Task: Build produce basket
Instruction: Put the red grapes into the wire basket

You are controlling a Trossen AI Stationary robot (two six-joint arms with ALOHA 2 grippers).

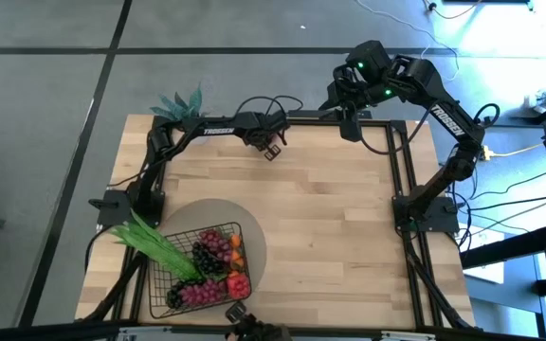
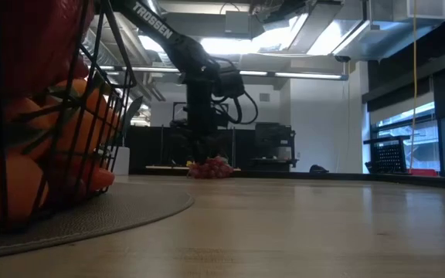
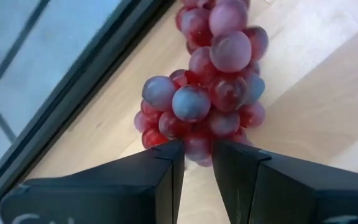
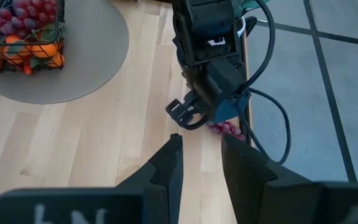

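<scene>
We see left end effector (image 3: 197, 163) closing on grape bunch (image 3: 207, 87) at far worktop (image 1: 330, 218) edge, bound for basket (image 1: 164, 275). Right end effector (image 4: 197, 163) empty, slightly parted, parked clear.

we see a robotics lab or open office: a wooden table (image 1: 311, 227) framed in black rails on grey carpet tiles (image 1: 45, 85), loose cables (image 1: 510, 152) beside the table, exposed ceiling ducts (image 2: 315, 23) and strip lights above it.

1. Bright ceiling lights (image 2: 284, 38) glare in the low view; the room below them is dim.
2. The basket (image 2: 45, 116) nearby is blurred, backlit.
3. The grapes (image 3: 210, 87) look sharp, evenly lit.
</scene>
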